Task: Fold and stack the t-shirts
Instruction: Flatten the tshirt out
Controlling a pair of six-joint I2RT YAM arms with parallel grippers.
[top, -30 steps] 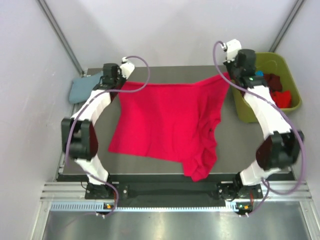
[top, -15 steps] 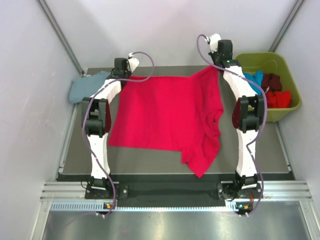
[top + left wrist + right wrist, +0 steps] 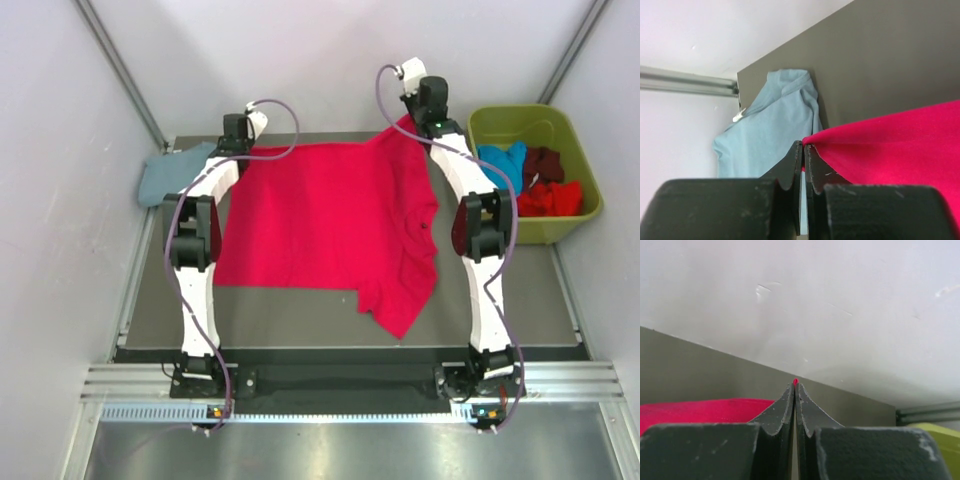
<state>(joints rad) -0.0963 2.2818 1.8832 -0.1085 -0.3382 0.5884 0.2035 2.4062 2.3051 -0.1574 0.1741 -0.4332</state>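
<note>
Left end effector and right end effector pinched shut on far corners of red t-shirt; we see it stretched across counter from far edge. Spreading step, we judge; next: lay flat, release, fold.

Dark grey table in the middle, w/ white walls on 3 sides & thin metal bars going up in the back corners. Green plastic bin sits at the table's right side, near the back. Silver rail runs along the front.
</note>
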